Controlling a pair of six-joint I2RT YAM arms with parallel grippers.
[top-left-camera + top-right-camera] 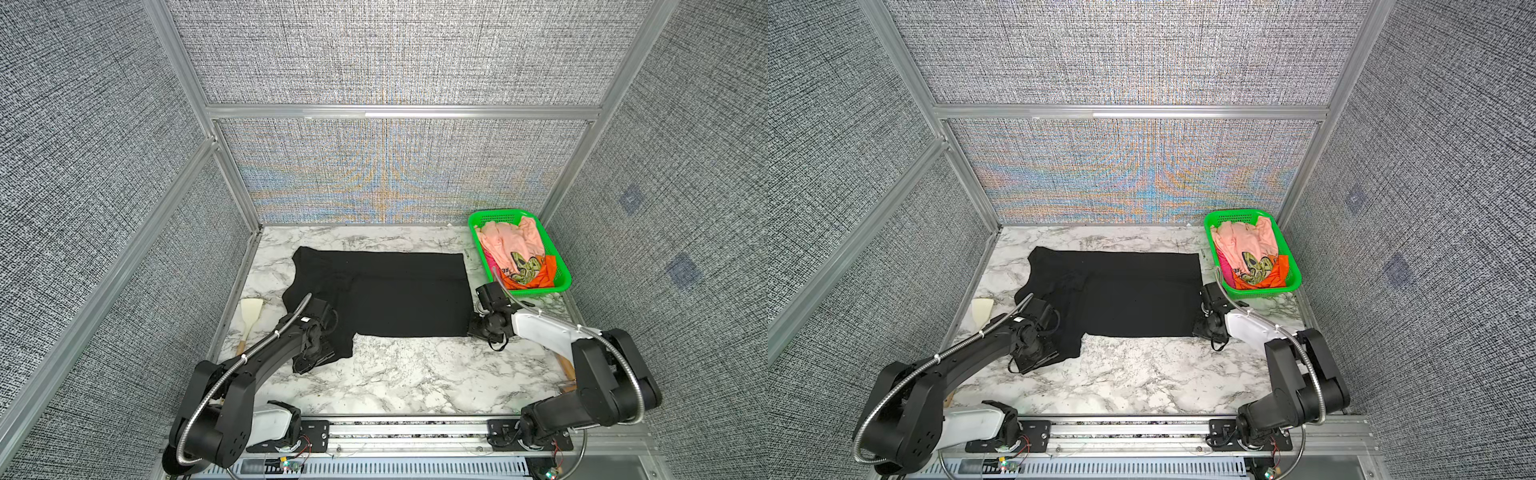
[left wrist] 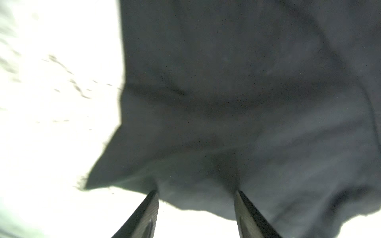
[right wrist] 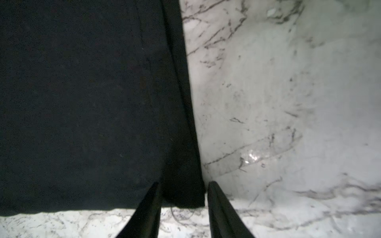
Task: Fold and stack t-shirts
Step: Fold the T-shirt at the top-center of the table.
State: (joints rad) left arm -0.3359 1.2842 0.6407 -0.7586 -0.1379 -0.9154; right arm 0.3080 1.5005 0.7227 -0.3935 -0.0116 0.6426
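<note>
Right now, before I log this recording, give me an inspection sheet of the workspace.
Surface: marble-pattern tabletop.
Job's things: black t-shirt spread flat mid-table, a sleeve toward the left arm; peach-pink t-shirt and orange t-shirt crumpled in the green basket at the far right corner.
Clutter: cream spatula by the left edge; a wooden handle partly hidden behind the right arm.
Hands: left hand open at the sleeve's edge; right hand open, straddling the black shirt's near right corner.
Cables: metal conduit along each arm; thin wires at the bases.
Surroundings: grey woven panels in aluminium framing.
</note>
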